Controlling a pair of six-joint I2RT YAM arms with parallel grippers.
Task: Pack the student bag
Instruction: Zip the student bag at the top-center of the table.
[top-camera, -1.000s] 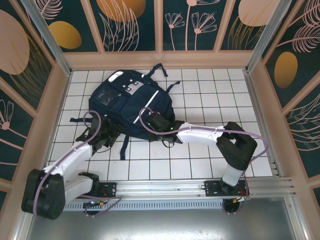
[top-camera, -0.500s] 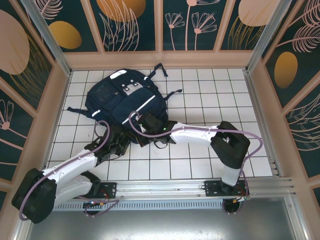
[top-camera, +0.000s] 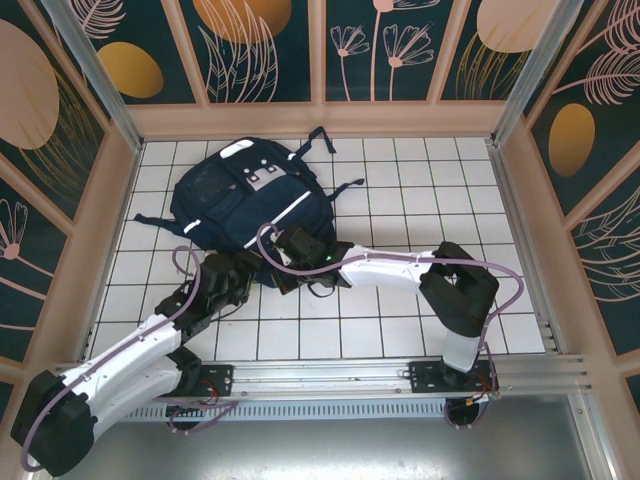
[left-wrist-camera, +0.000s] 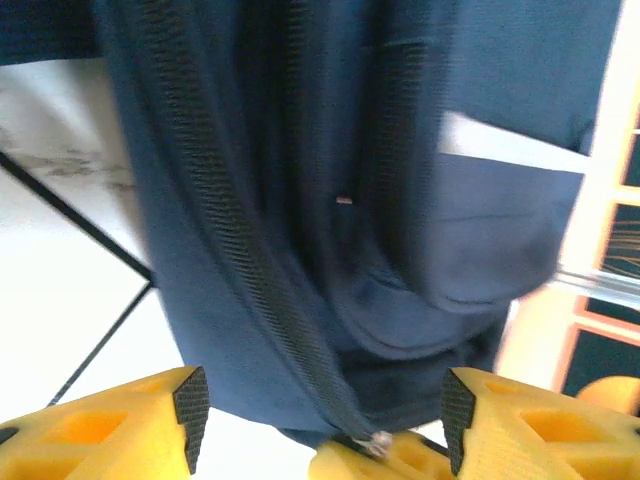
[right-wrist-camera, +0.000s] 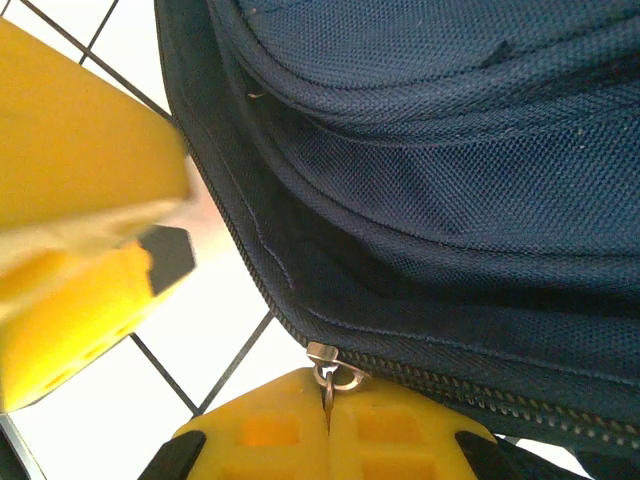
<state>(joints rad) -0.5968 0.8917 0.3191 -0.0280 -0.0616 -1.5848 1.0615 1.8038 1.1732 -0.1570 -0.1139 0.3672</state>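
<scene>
Looking down from above, can see the large navy-blue fabric student bag (top-camera: 240, 195) with white reflective patches (top-camera: 235, 150), lying flat on the white tiled table (top-camera: 430, 180), in the left half toward the far side, with dark straps (top-camera: 318, 138) spread out around. Can see also both arms reaching to the near edge of the bag: left tool (top-camera: 243, 270) at the near left corner, right tool (top-camera: 282, 252) just beside. Cannot tell from this height how the jaws stand.

Going closer, from the left wrist, shows more: two yellow fingers (left-wrist-camera: 100, 430) of the left tool well apart, wide open, holding nothing, with the bag fabric ahead between. Shows also a long dark zipper line (left-wrist-camera: 250, 270) running down to a small metal zipper pull (left-wrist-camera: 378, 440), with another yellow tip right under.

Turning to the right wrist, explains that tip: right tool fully closed, yellow pads (right-wrist-camera: 280, 430) pressed together, pinching the ring of the zipper pull at the lower seam of the bag. Gives also one blurred yellow finger of the left tool on the left side, near the bag edge but apart from the pull, over the white tiles.
</scene>
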